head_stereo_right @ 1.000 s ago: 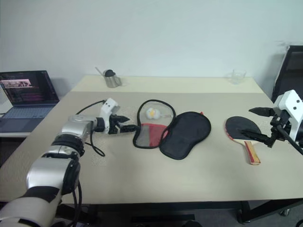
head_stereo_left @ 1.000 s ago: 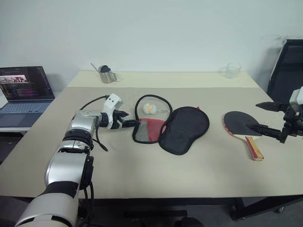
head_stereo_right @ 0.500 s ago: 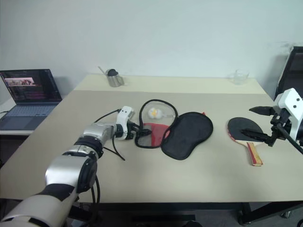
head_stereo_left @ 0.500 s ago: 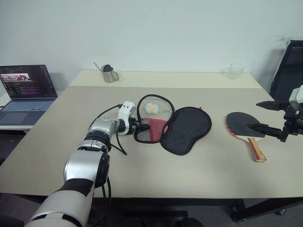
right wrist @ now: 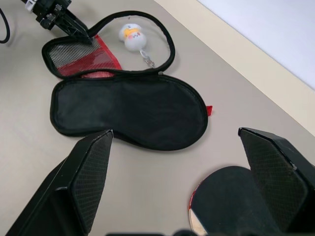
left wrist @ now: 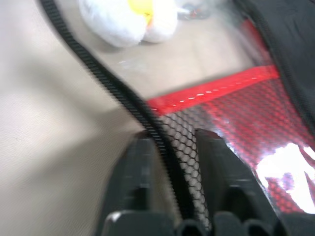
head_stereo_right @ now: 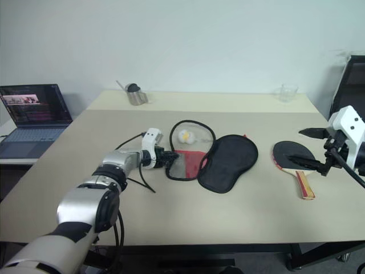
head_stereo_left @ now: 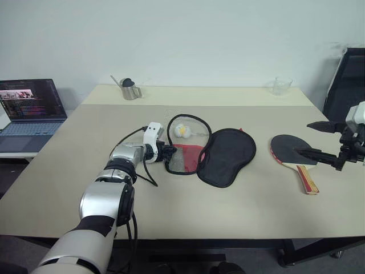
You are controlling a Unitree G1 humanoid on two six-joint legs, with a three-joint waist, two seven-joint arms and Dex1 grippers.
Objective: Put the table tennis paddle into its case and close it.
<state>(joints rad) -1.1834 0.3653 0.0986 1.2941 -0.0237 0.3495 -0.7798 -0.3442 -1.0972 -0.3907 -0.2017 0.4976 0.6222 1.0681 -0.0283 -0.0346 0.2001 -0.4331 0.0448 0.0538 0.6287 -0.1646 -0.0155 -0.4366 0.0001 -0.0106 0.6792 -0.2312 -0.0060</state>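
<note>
We are observing the soft black-and-red fabric zip case (head_stereo_left: 214, 155) lying unzipped and spread open near the middle of the beige bench (head_stereo_left: 188, 205), its black half on the right and its mesh-and-red half on the left. The left end effector (head_stereo_right: 167, 160) is pinching the zip rim of the mesh half; in the left wrist view its two black fingers (left wrist: 139, 169) are sitting on either side of that rim, so we are recording it as closed on the case. A small white plush keychain toy is lying inside the looped rim. The table tennis paddle with black rubber face and striped wooden handle (head_stereo_left: 293, 157) is lying flat on the bench, well apart to the right of the case. The right end effector (head_stereo_left: 319, 140) is hanging above the paddle with fingers spread wide, gripping nothing.
</note>
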